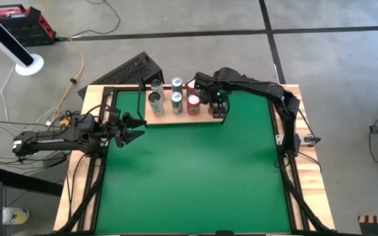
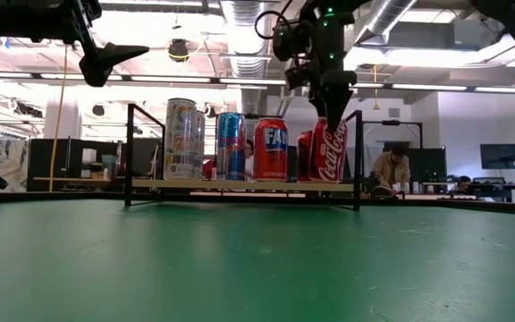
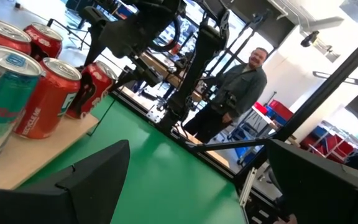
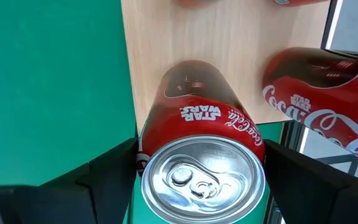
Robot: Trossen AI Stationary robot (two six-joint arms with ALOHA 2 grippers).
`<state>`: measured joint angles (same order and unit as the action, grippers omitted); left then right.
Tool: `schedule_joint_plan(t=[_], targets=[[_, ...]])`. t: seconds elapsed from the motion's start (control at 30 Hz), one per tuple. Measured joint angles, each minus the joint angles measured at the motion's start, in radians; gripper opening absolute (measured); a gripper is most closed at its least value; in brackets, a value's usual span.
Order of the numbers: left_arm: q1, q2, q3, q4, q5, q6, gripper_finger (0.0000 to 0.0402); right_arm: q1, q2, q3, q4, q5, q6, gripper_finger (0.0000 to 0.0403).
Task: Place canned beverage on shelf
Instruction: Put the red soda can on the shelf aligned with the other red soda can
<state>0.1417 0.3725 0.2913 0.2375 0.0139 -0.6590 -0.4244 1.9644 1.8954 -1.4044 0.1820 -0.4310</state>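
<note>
The shelf (image 1: 182, 117) is a light-wood board in a black wire frame at the table's far edge, and several cans stand on it. My right gripper (image 1: 218, 108) points down over the shelf's right end, shut on a red Coca-Cola can (image 4: 201, 124). In the high view that can is hidden under the gripper. In the low view its base (image 2: 329, 177) is level with the other cans' bases on the board (image 2: 240, 185). My left gripper (image 1: 136, 128) hovers open over the mat's left part, touching nothing. My right gripper pinches the Coca-Cola can by its upper wall, just below the rim (image 4: 146, 163), one finger (image 4: 114, 171) on each side. The fingers come from above, pointing down. The can stands upright, its base at the board's near right part; whether it rests there I cannot tell.
Beside the held can stands another Coca-Cola can (image 4: 322, 93), with a Fanta can (image 2: 270, 149), a blue can (image 2: 231, 146) and a tall pale can (image 2: 181, 139) to its left. The shelf's black end frame (image 2: 358, 156) rises close by. The green mat (image 1: 195, 177) spreads in front.
</note>
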Motion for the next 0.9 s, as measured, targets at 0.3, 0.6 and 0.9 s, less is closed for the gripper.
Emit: schedule_joint_plan(t=[0.3,0.6,0.9], targets=[[0.000,0.000,0.000,0.000,0.024,0.003,0.0366,-0.004,0.000,0.000,0.026,0.000,-0.023,0.0341],[0.000,0.000,0.000,-0.001,0.024,0.011,0.0366,-0.004,0.000,0.002,0.026,-0.030,-0.023,0.0344],[0.000,0.000,0.000,-0.001,0.036,0.000,0.0366,-0.004,0.000,0.002,0.030,-0.049,-0.023,0.0353]])
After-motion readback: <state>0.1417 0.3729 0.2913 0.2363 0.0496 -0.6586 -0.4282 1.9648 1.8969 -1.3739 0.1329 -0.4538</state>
